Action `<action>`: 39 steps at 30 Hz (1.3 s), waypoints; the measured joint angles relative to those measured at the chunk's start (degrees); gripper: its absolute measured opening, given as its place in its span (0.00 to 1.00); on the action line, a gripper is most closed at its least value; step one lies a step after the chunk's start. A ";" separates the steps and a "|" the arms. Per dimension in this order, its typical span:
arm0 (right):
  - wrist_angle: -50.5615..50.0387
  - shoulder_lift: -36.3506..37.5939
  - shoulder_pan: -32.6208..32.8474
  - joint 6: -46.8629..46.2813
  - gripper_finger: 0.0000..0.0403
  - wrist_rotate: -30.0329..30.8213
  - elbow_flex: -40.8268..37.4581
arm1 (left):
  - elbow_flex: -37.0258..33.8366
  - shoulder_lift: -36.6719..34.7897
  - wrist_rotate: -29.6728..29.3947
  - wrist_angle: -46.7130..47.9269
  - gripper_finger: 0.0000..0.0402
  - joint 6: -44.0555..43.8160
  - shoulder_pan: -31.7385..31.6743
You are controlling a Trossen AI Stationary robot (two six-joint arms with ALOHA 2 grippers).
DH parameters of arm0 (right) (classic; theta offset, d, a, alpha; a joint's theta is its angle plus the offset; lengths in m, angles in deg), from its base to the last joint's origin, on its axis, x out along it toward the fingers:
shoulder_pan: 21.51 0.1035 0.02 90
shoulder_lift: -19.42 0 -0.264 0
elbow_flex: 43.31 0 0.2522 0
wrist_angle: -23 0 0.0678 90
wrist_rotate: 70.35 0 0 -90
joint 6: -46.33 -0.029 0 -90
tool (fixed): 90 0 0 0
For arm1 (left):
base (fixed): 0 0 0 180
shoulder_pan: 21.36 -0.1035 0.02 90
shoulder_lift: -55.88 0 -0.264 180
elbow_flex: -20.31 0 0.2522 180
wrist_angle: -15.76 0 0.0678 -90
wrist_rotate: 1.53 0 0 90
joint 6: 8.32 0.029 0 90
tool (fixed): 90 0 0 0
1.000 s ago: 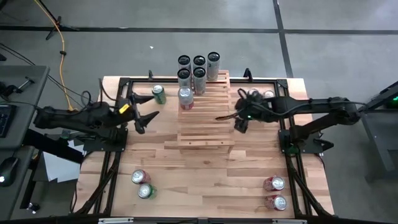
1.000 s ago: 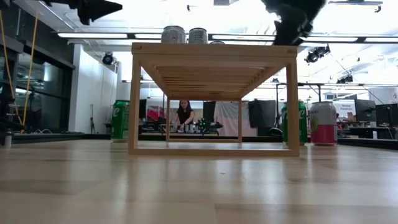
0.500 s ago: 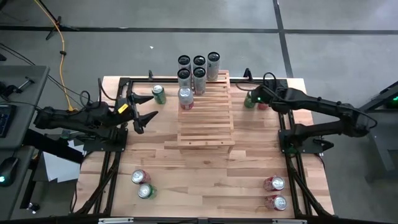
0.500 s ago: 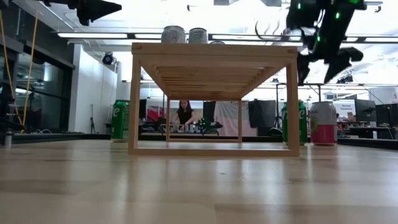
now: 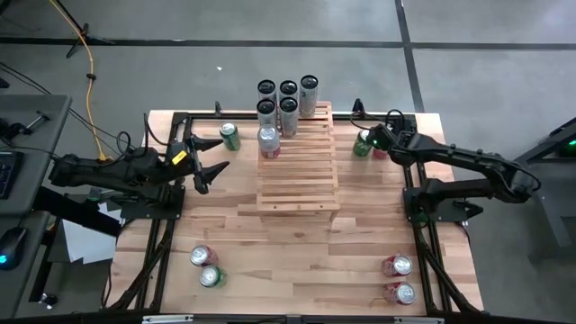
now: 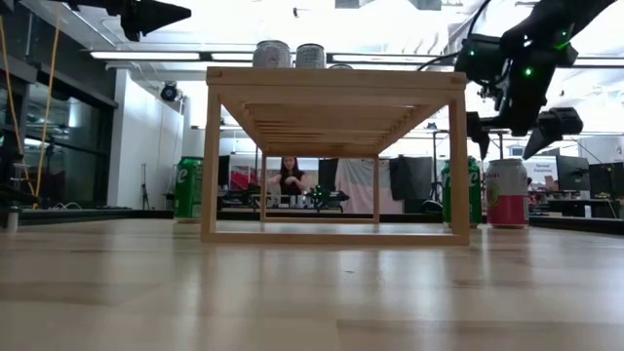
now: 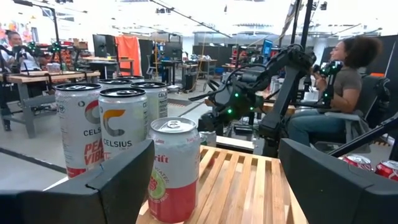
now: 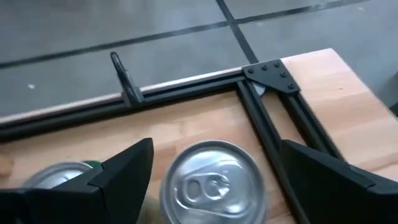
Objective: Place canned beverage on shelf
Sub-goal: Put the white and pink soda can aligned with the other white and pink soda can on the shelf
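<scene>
Canned beverage, a pink-and-white can (image 8: 211, 186), stands upright on the worktop (image 5: 360, 261) directly under the right claw (image 5: 371, 144), whose fingers are spread wide to either side of the can's silver top without touching it. A green can (image 5: 361, 146) stands just beside it, nearer the shelf (image 5: 297, 171). The shelf carries a cluster of cans (image 5: 286, 103) at its far end. On the shelf's other side the left claw (image 5: 209, 165) hangs wide open above the worktop.

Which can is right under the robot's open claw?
The pink-and-white can standing right of the shelf. The right end effector hangs open directly above its silver top; the green can stands beside it.
</scene>
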 joint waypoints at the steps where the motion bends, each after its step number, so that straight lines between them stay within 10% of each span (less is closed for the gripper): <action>1: 1.15 0.00 0.00 0.02 0.83 0.01 -0.33 | 0.00 0.00 0.00 0.00 0.83 0.00 0.00; 32: 0.40 -0.02 0.00 -0.45 0.83 -4.81 -3.49 | -0.02 0.02 0.00 -0.07 0.83 0.00 0.00; 39: 0.39 0.00 0.06 2.30 0.67 -4.78 -3.42 | 0.00 0.02 0.00 -0.07 0.83 0.00 0.00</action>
